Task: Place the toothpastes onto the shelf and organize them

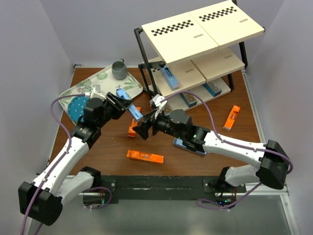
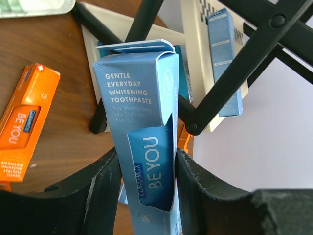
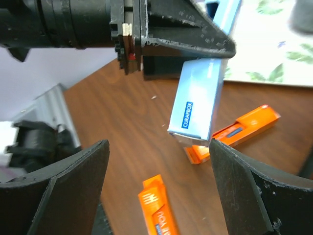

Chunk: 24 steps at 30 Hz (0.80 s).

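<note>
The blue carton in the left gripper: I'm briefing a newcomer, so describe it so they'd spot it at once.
On the brown table, look between the leaf-patterned tray and the black-framed shelf. There the left gripper pinches a blue carton above the wood. Unlike the orange cartons lying flat below and the blue ones on the shelf, it alone is held aloft.

Brown wooden table (image 1: 102, 147) carrying a rack, a tray and loose cartons.

The black-framed three-tier rack with slanted cream boards (image 1: 195, 29) stands at the far right. A blue carton (image 1: 171, 77) lies on its middle board and more blue cartons (image 1: 189, 100) on the lowest. A leaf-patterned white tray (image 1: 108, 81) sits far left. Orange cartons lie on bare wood: one near the front (image 1: 145, 156), one at the right (image 1: 232, 117).
</note>
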### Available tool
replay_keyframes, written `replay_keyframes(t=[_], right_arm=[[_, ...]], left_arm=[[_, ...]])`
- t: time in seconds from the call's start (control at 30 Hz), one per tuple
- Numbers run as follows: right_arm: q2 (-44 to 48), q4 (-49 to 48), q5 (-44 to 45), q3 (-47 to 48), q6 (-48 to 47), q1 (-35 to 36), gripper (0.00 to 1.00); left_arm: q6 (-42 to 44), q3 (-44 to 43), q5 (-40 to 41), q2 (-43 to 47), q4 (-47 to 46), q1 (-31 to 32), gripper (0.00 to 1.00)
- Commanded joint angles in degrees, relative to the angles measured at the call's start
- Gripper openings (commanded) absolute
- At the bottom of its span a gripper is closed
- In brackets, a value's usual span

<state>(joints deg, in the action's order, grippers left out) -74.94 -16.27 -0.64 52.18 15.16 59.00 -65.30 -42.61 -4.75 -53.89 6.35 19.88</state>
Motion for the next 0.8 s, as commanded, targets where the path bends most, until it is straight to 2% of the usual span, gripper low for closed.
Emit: replay_keyframes(t=[0.0, 0.2, 0.4, 0.53, 0.57, 0.63, 0.67, 0.77], right_arm=[[-0.64, -6.40, 11.36, 1.25, -7.07, 1.02, 0.87], [-4.51, -8.95, 11.19, 3.01, -7.95, 1.64, 0.84], [-7.94, -11.32, 13.12, 4.06, -8.48, 3.13, 0.75], [-9.17, -11.94, 13.48, 4.85, -8.57, 3.49, 0.63], [-9.26, -12.11, 13.56, 4.86, -8.48, 3.49, 0.55], [-9.35, -12.29, 13.65, 5.03, -8.22, 3.49, 0.48], [-9.52, -12.29, 13.65, 5.03, -8.13, 3.49, 0.41], [-9.26, -11.94, 14.00, 5.03, -7.43, 3.49, 0.34]], left_arm=[[-5.36, -3.53, 1.06, -0.16, 1.91, 0.77, 0.26], [-6.51, -3.53, 1.85, 0.71, 2.97, 1.30, 0.26], [-7.03, -3.18, 2.12, 1.15, 2.44, 1.48, 0.27], [-7.39, -2.74, 1.59, 1.24, 1.57, 1.65, 0.27], [-7.39, -2.65, 1.50, 1.15, 1.39, 1.65, 0.27], [-7.48, -2.39, 1.33, 1.33, 1.12, 1.65, 0.27], [-7.48, -2.39, 1.41, 1.33, 1.03, 1.65, 0.27], [-7.30, -2.04, 1.32, 1.59, 0.33, 1.65, 0.28]])
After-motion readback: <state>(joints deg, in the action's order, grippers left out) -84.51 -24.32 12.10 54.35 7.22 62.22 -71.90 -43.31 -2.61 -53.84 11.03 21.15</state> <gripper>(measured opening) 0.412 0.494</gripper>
